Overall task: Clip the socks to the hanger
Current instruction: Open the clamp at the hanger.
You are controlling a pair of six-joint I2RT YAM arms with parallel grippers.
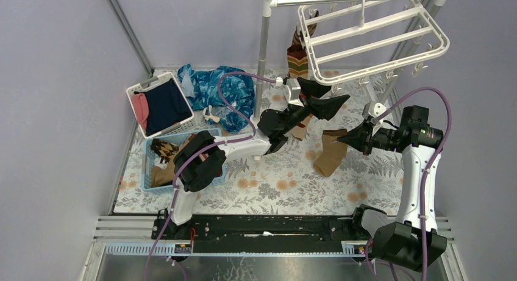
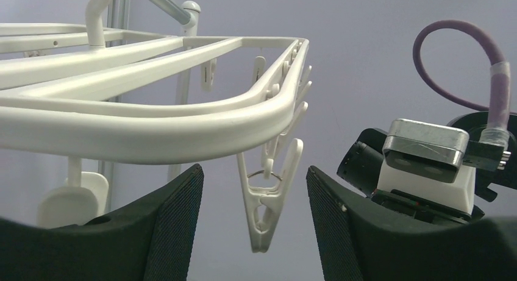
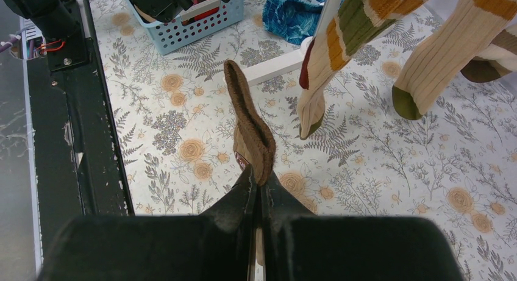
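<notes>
The white hanger [image 1: 372,40] hangs from the rack at the top right, and a striped sock [image 1: 297,58] is clipped at its left end. My left gripper [image 1: 326,97] is raised under the hanger's near left corner. In the left wrist view it [image 2: 255,220] is open, and a dangling white clip [image 2: 268,195] hangs between the fingers with a gap on each side, below the hanger's rim [image 2: 152,128]. My right gripper [image 1: 353,136] is shut on the cuff of a brown sock [image 1: 331,153], which droops toward the table. The right wrist view shows that sock [image 3: 250,125] pinched in the gripper [image 3: 261,186].
A blue basket [image 1: 149,165] with more socks sits at the left, beside a white basket [image 1: 160,104] of navy and pink clothes. A blue patterned cloth [image 1: 219,92] lies by the rack pole [image 1: 263,49]. Striped socks [image 3: 341,37] and a cream sock [image 3: 445,55] hang above the floral tablecloth.
</notes>
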